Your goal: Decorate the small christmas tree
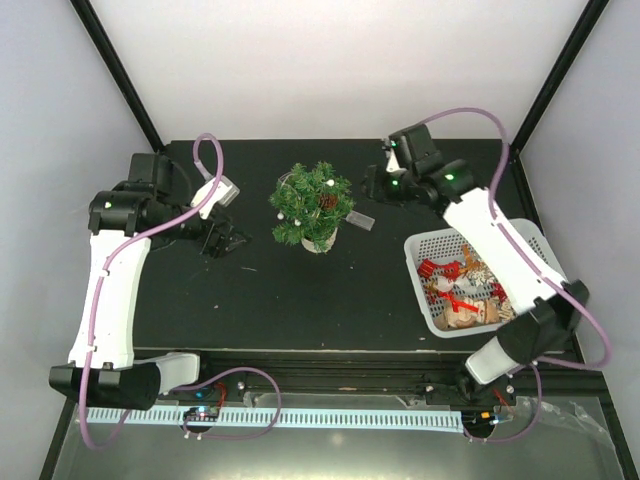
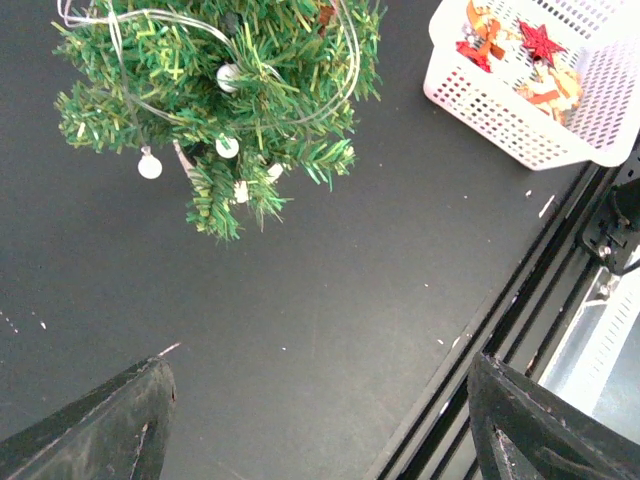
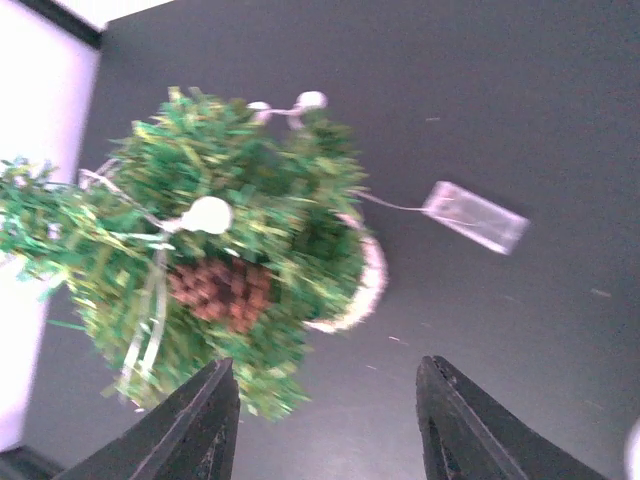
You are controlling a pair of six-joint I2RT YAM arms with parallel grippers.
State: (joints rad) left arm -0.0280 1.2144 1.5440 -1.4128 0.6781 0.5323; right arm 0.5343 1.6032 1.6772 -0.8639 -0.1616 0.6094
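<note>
The small christmas tree (image 1: 312, 207) stands in its white pot at the middle back of the black table, strung with a wire of small white bulbs. A brown pine cone (image 3: 222, 290) sits in its branches. A clear battery box (image 3: 476, 217) lies beside the pot on its wire. My right gripper (image 1: 377, 183) hovers just right of the tree, open, nothing between its fingers (image 3: 205, 425). My left gripper (image 1: 228, 240) is high over the table left of the tree (image 2: 225, 95), open and empty.
A white basket (image 1: 532, 240) at the right holds several ornaments, among them a red star (image 2: 538, 40). The table's front edge and metal rail (image 2: 540, 300) run near the left gripper.
</note>
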